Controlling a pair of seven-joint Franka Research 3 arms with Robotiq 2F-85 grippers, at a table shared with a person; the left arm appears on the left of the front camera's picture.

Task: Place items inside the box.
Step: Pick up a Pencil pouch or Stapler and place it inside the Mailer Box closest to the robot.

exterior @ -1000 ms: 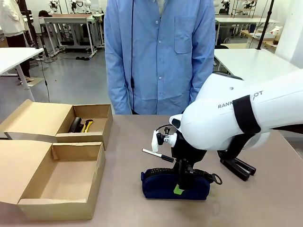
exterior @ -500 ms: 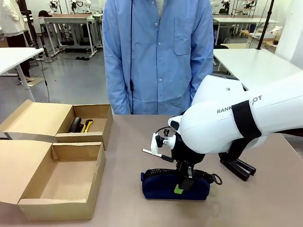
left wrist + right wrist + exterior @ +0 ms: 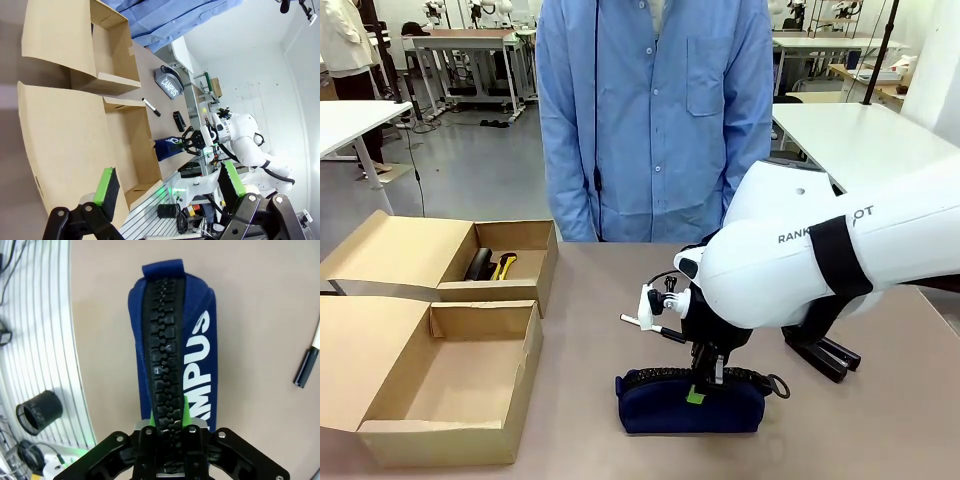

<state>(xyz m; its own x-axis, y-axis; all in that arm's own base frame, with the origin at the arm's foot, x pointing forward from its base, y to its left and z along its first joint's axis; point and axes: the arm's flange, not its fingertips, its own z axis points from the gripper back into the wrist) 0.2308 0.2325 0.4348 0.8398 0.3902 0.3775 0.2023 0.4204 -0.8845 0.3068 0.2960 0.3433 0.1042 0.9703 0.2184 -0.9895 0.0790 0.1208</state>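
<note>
**White arm, black pincers, blue shirt**

The right arm (image 3: 790, 270) is glossy white and bulbous, wrapped by a black band (image 3: 838, 255) next to grey lettering (image 3: 800, 235) that ends in "OT". A small white camera mount (image 3: 648, 303) with a thin black cable sits at its wrist. The left pincer (image 3: 167, 182) and right pincer (image 3: 169, 414) are black, with visible screws and green pads (image 3: 106, 182). The person's shirt (image 3: 655, 110) is light blue and buttoned, with a chest pocket.

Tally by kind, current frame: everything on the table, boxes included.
Zip pouches: 2 (navy pouch, grey pouch)
Marker: 1
Stapler: 1
Utility knife: 1
Black clip tool: 1
Cardboard boxes: 2 (near box, far box)
Total: 8
</note>
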